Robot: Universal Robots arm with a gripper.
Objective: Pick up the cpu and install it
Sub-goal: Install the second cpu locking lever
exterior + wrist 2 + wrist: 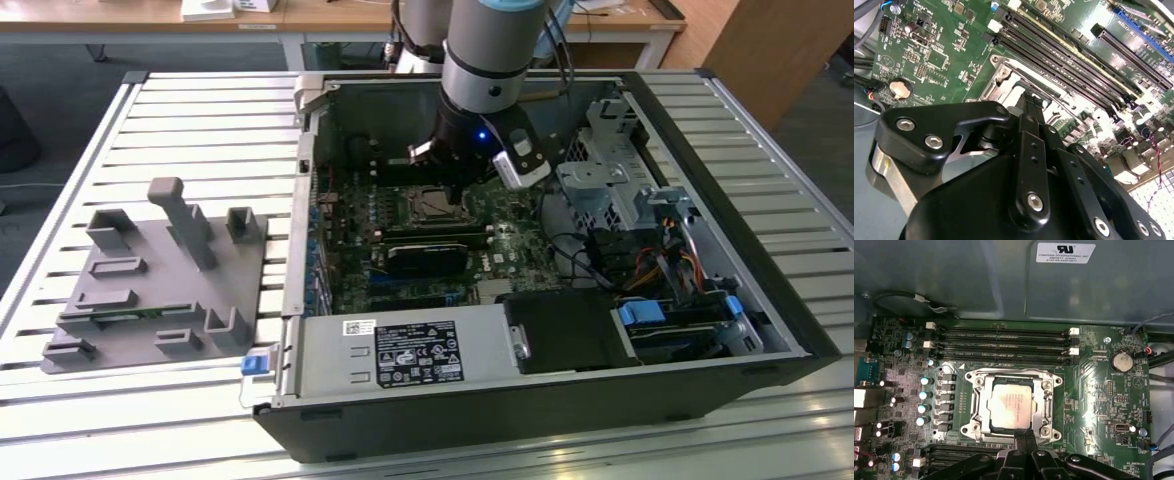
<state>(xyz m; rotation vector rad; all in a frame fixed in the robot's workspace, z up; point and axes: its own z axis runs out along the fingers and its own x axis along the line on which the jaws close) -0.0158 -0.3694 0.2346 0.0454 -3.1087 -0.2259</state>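
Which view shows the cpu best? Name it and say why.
The first wrist view: the cpu lies flat in its socket, top face unobstructed. The exterior view shows it small, partly under the arm; in the second wrist view the tool blocks it.

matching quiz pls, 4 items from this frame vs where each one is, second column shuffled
Items:
1. cpu
2. gripper
3. grey tray
4. coin battery

Places:
A. on the slatted table outside the case, on the exterior view's left
B. lying in the metal-framed socket on the motherboard
C. on the green board, off to one side of the socket
D. just over the socket frame's edge, beside the chip

Pairs: 1-B, 2-D, 3-A, 4-C
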